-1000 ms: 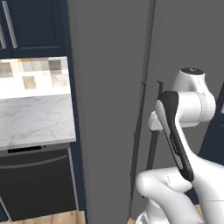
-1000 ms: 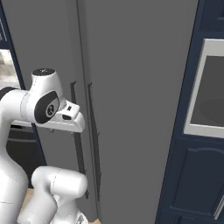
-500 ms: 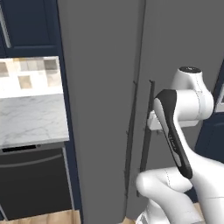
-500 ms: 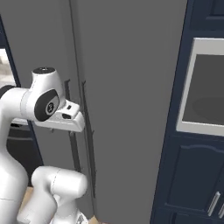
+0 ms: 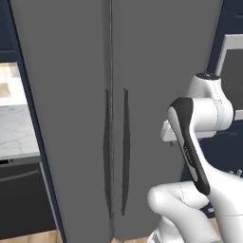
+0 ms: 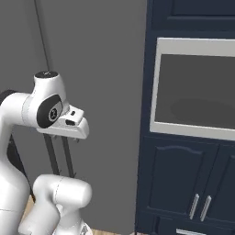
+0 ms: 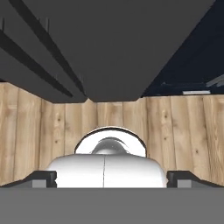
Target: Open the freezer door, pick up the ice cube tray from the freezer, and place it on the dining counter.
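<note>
Your tool is spread wide, holding nothing, pointing down at the wood floor. Freezer door is shut, handle untouched.

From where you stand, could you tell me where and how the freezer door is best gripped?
Grip the handle of the freezer door near mid-height, coming straight from the front. It is a long, thin vertical bar on the shut panel, beside the centre seam, so closing horizontally across it should probably hold best.
</note>
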